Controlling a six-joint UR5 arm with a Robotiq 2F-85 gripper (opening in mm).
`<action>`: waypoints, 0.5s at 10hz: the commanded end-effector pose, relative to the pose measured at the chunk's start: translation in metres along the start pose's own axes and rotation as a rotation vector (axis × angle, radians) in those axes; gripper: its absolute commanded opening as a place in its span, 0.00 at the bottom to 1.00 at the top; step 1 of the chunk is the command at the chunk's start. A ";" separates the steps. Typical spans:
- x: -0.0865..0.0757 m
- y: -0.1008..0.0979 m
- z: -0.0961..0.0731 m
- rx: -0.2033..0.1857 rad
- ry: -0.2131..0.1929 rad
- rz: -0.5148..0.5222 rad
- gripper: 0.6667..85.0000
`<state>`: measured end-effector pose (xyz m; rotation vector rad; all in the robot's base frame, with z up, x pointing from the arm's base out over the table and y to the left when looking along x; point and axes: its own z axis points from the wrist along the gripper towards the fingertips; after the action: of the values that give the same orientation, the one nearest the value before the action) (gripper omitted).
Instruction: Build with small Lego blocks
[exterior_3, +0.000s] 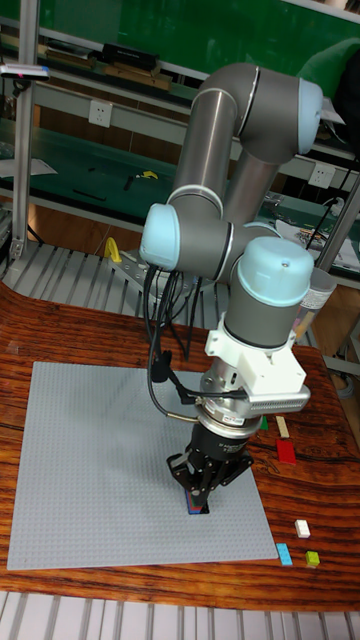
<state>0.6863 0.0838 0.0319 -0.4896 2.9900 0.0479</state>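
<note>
Baseplate (100, 460), grey, studded, lying flat on the wooden table (60, 330); it serves as the build surface, which explains its central position under the arm's reach.

Gripper (198, 497), two-finger, black, pointing straight down near the plate's front right area. Fingers drawn together at the tips on a small stack of bricks, which shows a hint of red and blue at its lower edge; exact colour too small to settle. The stack sits at or on the plate surface. Vertical approach judged deliberate: studs accept a brick only when pressed squarely from above.

Spare bricks, grouped off the plate's right edge, apart from the build so the arm can fetch them without disturbing it:
- red brick (286, 451), just beside the plate edge
- cream strip (282, 427), behind the red one
- green piece (264, 423), partly hidden by the wrist
- white brick (302, 528), near the front corner
- blue brick (284, 554), touching or just off the plate corner
- yellow-green brick (313, 559), beside the blue

Stage, as judged: bricks already stacked under the gripper; no other brick visible on the plate, but the build appears to be under way.
</note>
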 end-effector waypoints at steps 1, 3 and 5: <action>0.003 0.001 -0.002 -0.008 -0.005 0.004 0.01; 0.011 0.001 -0.026 -0.013 0.025 0.007 0.01; 0.010 0.006 -0.032 -0.018 0.029 0.017 0.01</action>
<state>0.6757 0.0816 0.0498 -0.4903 3.0121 0.0515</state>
